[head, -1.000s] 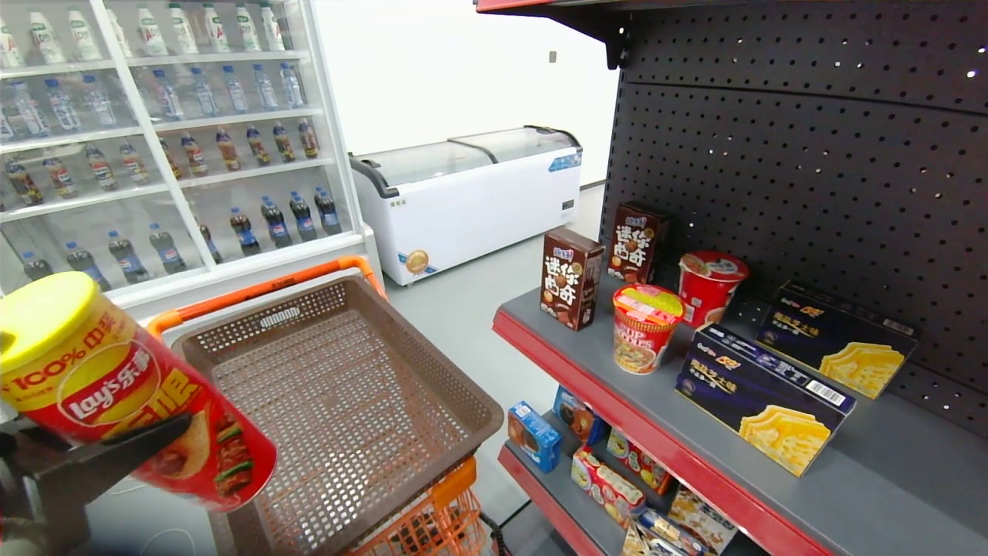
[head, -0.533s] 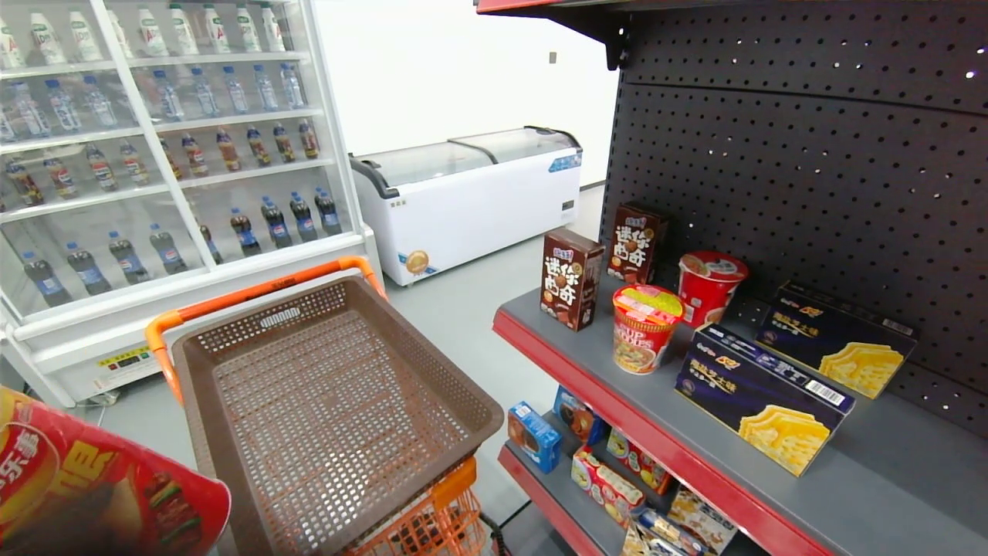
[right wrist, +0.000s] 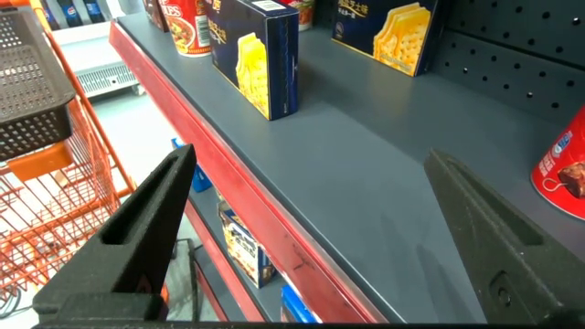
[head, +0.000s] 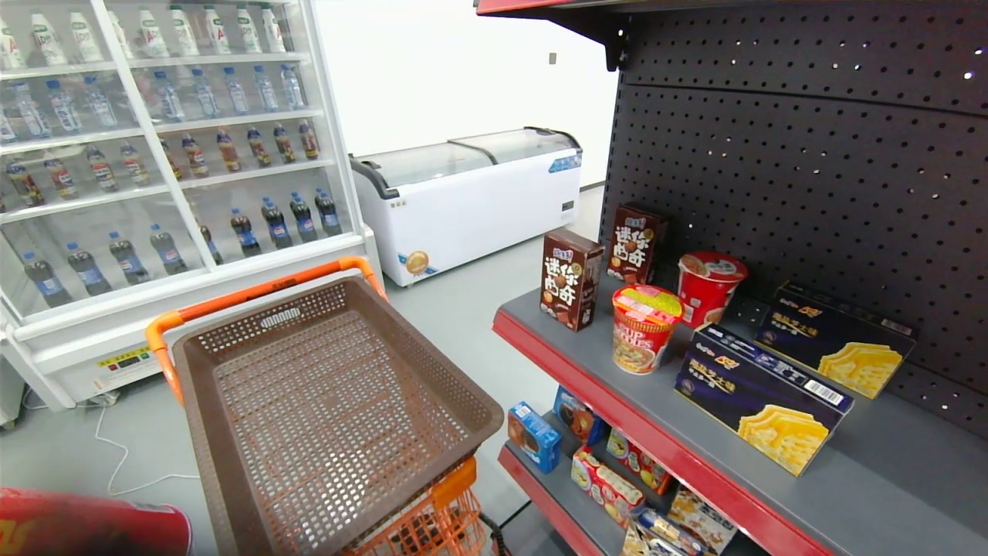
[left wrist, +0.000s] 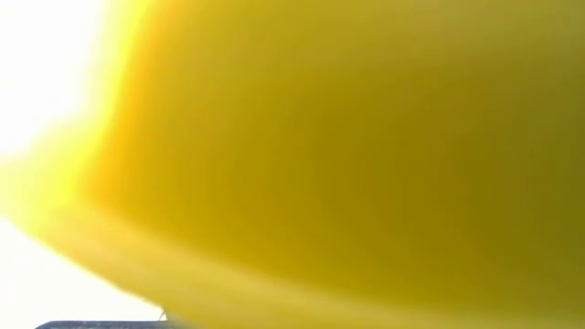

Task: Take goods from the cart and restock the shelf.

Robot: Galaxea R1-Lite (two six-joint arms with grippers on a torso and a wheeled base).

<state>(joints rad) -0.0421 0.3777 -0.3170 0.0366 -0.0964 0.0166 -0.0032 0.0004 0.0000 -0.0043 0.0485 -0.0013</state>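
Right wrist view, R fingers (right wrist: 137,228) wide apart, nothing held, above shelf (right wrist: 366,174), head view adds red can (head: 85,529).

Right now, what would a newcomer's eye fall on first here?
The brown basket on the orange cart sits front and centre, beside the shelf with its boxes and noodle cups. A red can pokes in at the head view's lower left corner, its yellow lid close against the left wrist camera. The right hand hangs open over the shelf's grey deck.
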